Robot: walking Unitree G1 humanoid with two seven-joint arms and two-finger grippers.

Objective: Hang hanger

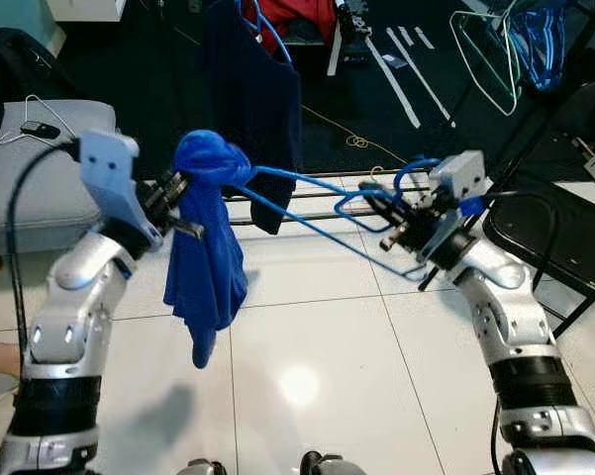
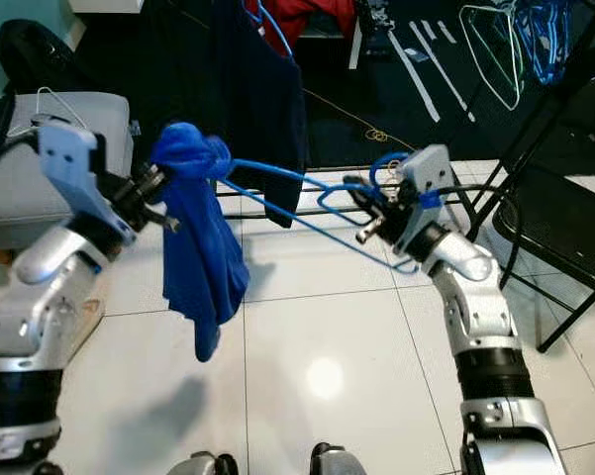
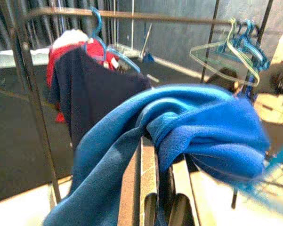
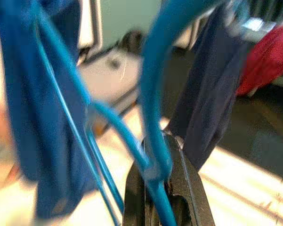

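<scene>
R gripper (image 1: 394,224) clamps blue hanger (image 1: 317,203); L gripper (image 1: 183,203) apparently pinches blue shirt (image 1: 206,267).

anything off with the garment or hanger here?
Yes. The blue mesh shirt is bunched on one tip of the blue wire hanger, not spread across it. The left end effector grips the wad; the right end effector holds the hanger near its hook, lying sideways.

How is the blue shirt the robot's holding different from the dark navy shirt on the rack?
The blue shirt is bright, bunched and draped over one end of a blue hanger held between the two grippers. The navy shirt is darker and hangs spread out on the rack. Both hang on blue hangers.
</scene>
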